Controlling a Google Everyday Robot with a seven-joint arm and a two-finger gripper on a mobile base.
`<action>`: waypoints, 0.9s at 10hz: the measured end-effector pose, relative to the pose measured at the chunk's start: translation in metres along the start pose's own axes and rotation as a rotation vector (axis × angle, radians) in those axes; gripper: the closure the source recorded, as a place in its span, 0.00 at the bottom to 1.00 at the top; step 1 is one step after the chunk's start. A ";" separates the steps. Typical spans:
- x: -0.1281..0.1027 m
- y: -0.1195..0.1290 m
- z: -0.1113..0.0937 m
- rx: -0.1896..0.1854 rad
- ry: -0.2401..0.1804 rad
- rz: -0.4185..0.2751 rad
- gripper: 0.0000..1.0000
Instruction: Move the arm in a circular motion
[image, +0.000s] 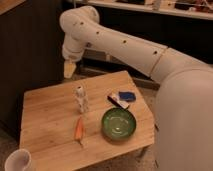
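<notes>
The arm (125, 45) is large, glossy and white, with thick rounded segments and small dark dots. It reaches from the right edge up to a bend at the top, then points down. Its pale yellowish gripper (70, 69) hangs just beyond the far left edge of the wooden table (45, 125), above the table's height, and touches nothing.
On the table stand a small white bottle (81, 99), an orange carrot (79, 129), a green bowl (119, 123) and a red, white and blue packet (122, 97). A white cup (17, 161) sits at the bottom left. A dark cabinet stands behind.
</notes>
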 end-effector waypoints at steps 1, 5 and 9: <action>0.029 -0.022 -0.007 0.022 -0.015 0.056 0.35; 0.127 -0.077 -0.028 0.087 -0.054 0.238 0.35; 0.260 -0.080 -0.068 0.164 -0.124 0.397 0.35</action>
